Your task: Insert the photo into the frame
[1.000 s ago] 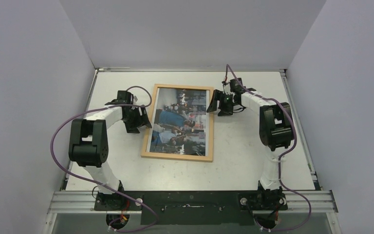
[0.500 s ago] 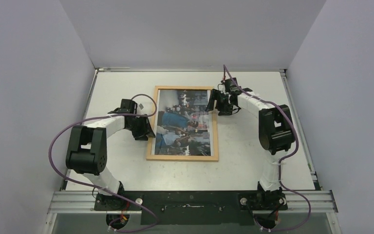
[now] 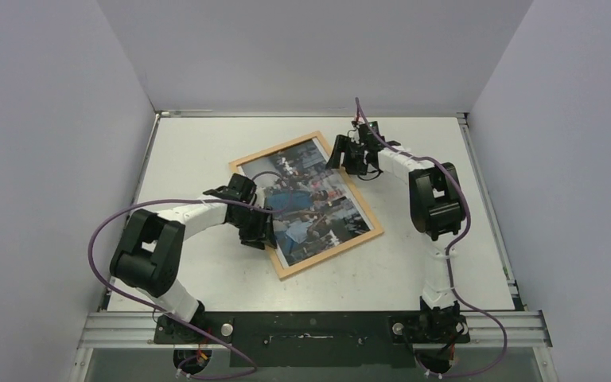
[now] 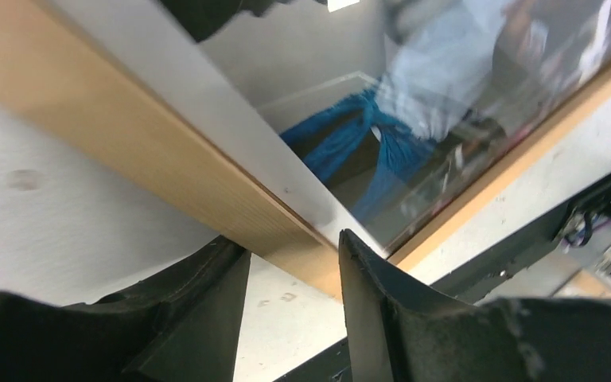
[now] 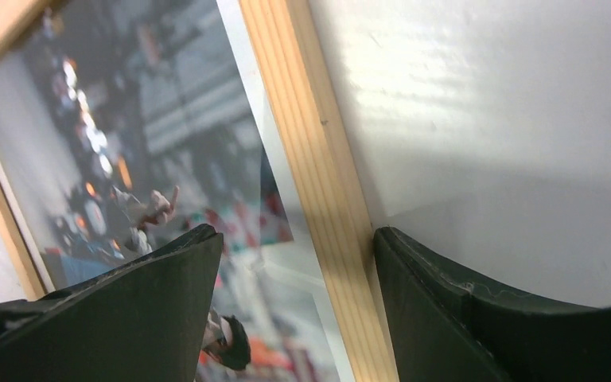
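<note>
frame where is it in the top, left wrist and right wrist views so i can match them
top external: frame lies skewed mid-table, between both arms.
left wrist: frame crosses diagonally, top left to lower centre.
right wrist: frame rail runs steeply down the middle.
shared landmark: the photo inside it.

no writing, label, brand or number is legible anywhere, neither on the photo (image 3: 310, 199) nor the frame (image 3: 331, 255).
</note>
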`<state>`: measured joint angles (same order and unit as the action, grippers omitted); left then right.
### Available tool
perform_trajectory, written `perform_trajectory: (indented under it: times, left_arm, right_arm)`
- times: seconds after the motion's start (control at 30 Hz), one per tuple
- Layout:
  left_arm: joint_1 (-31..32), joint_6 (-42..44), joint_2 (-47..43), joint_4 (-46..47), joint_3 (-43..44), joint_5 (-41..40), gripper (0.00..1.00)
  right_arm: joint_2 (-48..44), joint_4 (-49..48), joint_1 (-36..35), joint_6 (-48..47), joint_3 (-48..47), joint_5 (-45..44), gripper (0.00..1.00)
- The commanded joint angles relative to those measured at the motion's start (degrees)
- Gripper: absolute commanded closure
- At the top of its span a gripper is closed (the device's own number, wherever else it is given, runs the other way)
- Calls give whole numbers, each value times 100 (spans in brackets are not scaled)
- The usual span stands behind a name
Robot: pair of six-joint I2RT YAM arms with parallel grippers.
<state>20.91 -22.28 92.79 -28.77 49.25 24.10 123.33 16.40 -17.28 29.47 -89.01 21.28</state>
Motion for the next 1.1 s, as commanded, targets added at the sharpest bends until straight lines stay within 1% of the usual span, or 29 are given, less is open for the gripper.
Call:
perform_trajectory:
  times: [0.0, 0.1, 0.2, 0.33, 0.53, 0.73, 0.8, 0.9, 1.0, 1.07]
  left_arm:
    - [584, 105, -92, 608, 83, 500, 56]
    - [865, 152, 186, 744, 316, 539, 55]
    - [1195, 275, 474, 772, 610, 486, 51]
    - [1600, 376, 802, 904, 931, 452, 47]
    - [2276, 500, 1514, 920, 1689, 566, 47]
    - [2926, 829, 2080, 709, 2295, 519, 46]
    - [2989, 861, 2092, 722, 2336, 502, 46]
    - [2979, 855, 1873, 789, 2272, 344, 46]
    - [2940, 843, 1431, 769, 2235, 71, 45]
    - [2928, 796, 1109, 728, 2218, -170, 43]
  right_arm:
    - [589, -480, -107, -101, -527, 806, 30]
    - [874, -622, -126, -117, -901, 1012, 30]
    - [1084, -690, -139, -100, -1182, 1125, 30]
    - [1298, -726, -92, -40, -1447, 1154, 30]
    - [1601, -627, 24, -170, -1839, 1327, 30]
    - [1753, -716, 127, -216, -1922, 1606, 30]
    - [1741, -711, 130, -251, -1936, 1679, 30]
    - [1636, -715, 150, -204, -1936, 1638, 30]
    - [1430, -729, 207, 129, -1999, 1353, 30]
    - [1245, -492, 236, 347, -2290, 1016, 29]
